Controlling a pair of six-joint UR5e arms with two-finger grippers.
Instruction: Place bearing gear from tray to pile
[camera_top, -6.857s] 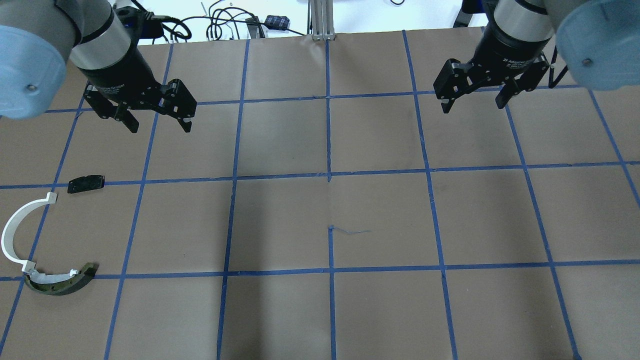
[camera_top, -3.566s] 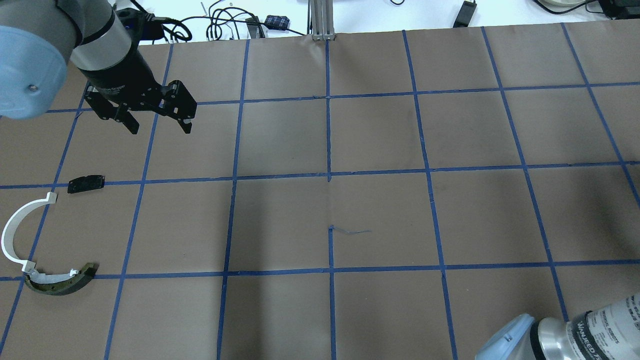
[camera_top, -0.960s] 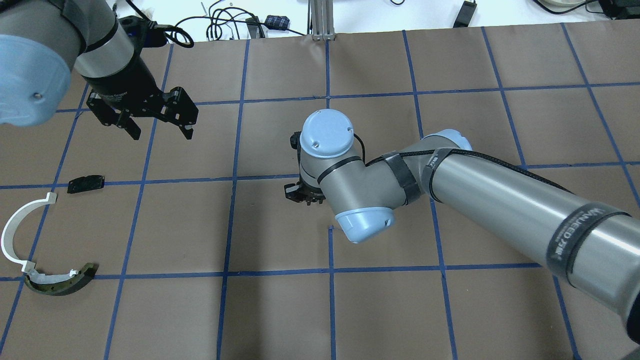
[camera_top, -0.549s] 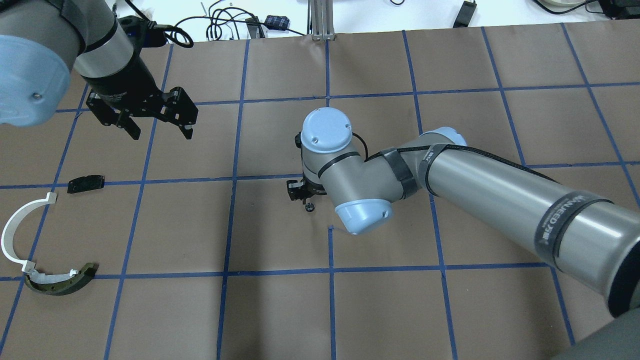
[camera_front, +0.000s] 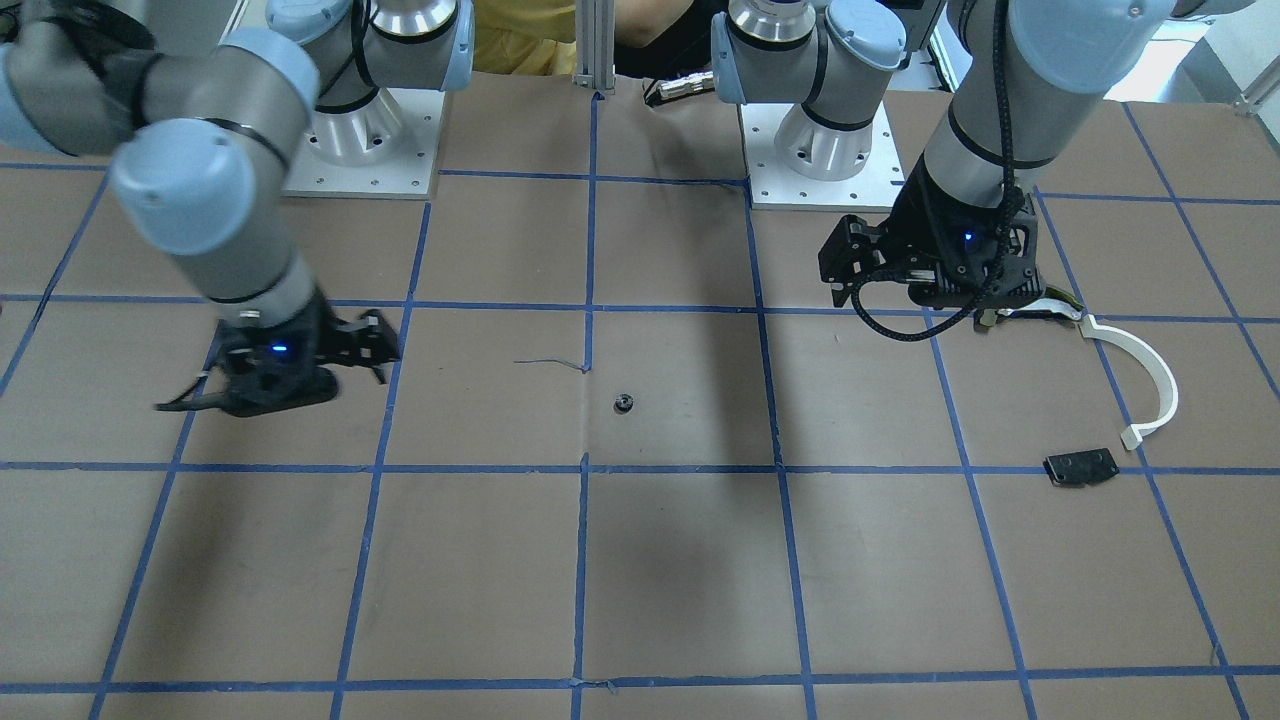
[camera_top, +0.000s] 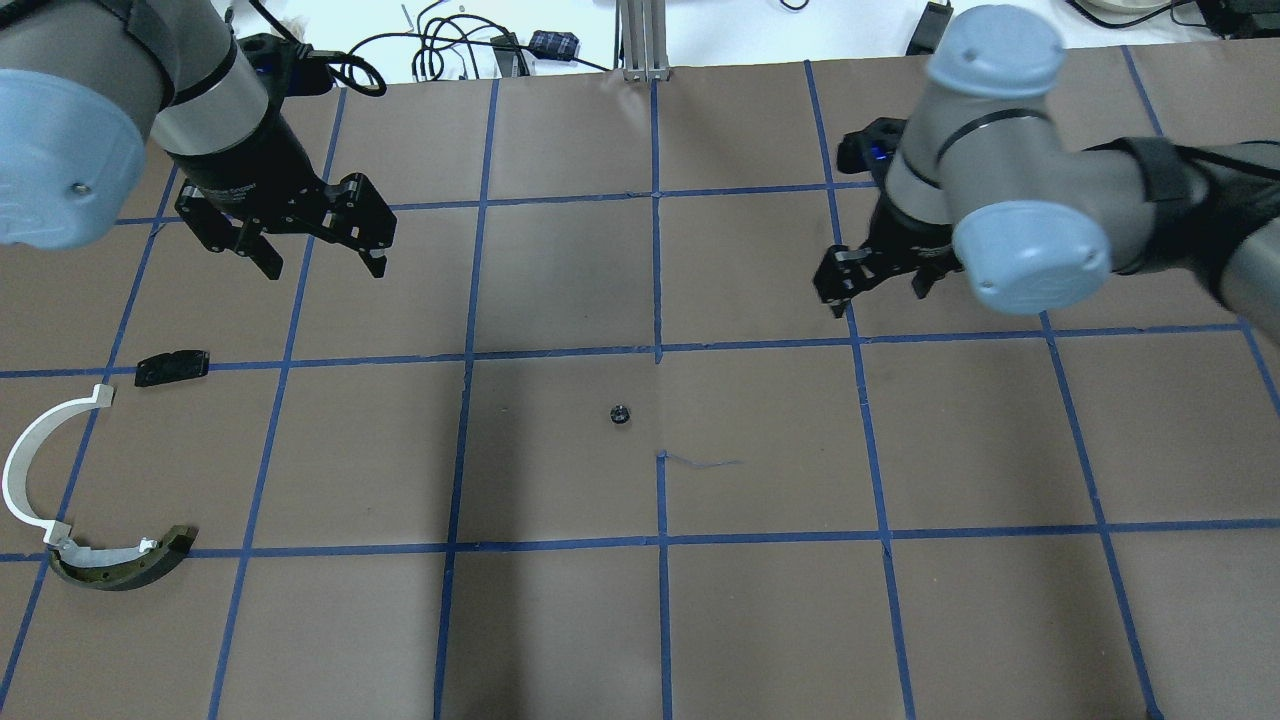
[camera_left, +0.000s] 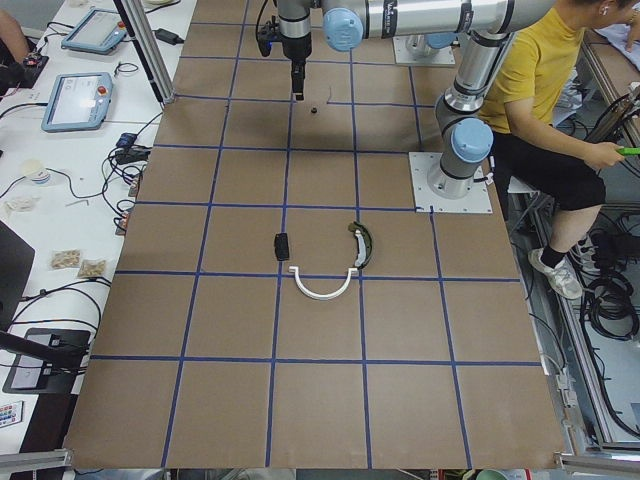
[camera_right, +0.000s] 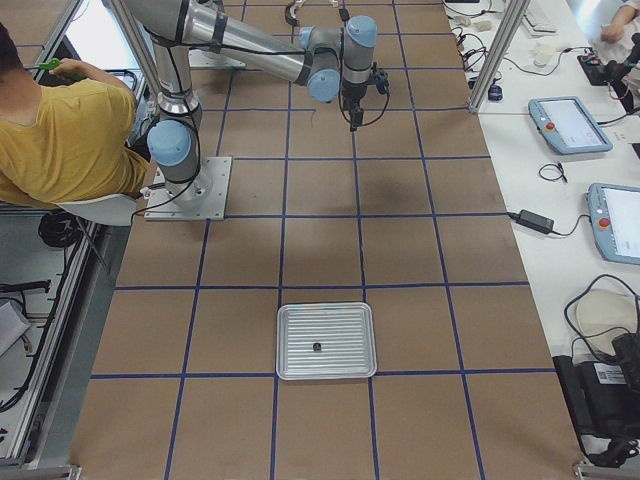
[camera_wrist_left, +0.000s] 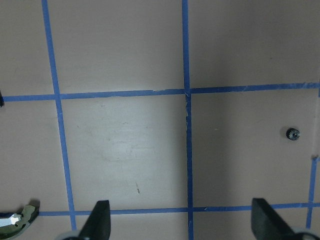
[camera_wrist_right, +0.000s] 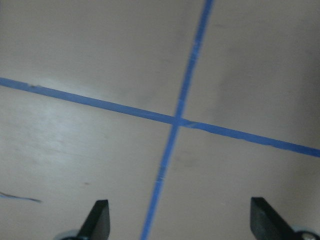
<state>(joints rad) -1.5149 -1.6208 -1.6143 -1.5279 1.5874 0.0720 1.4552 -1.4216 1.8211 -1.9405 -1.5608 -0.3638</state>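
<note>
A small dark bearing gear (camera_top: 620, 414) lies alone on the brown paper near the table's middle, also in the front view (camera_front: 623, 403) and the left wrist view (camera_wrist_left: 293, 133). The pile is at the left: a white arc strip (camera_top: 30, 460), a dark curved piece (camera_top: 125, 565) and a flat black plate (camera_top: 172, 367). My left gripper (camera_top: 322, 262) is open and empty, hovering behind the pile. My right gripper (camera_top: 875, 295) is open and empty at the back right, well away from the gear. The metal tray (camera_right: 350, 318) shows in the exterior right view and holds one small dark part (camera_right: 316, 347).
Blue tape lines grid the brown paper. Cables and a power brick (camera_top: 553, 43) lie beyond the far edge. A person in a yellow shirt (camera_left: 540, 70) sits by the robot bases. Tablets (camera_right: 568, 124) rest on the side bench.
My right gripper has pulled away from the table's middle to the back right, leaving the gear on the paper. The left arm has stayed almost still.
</note>
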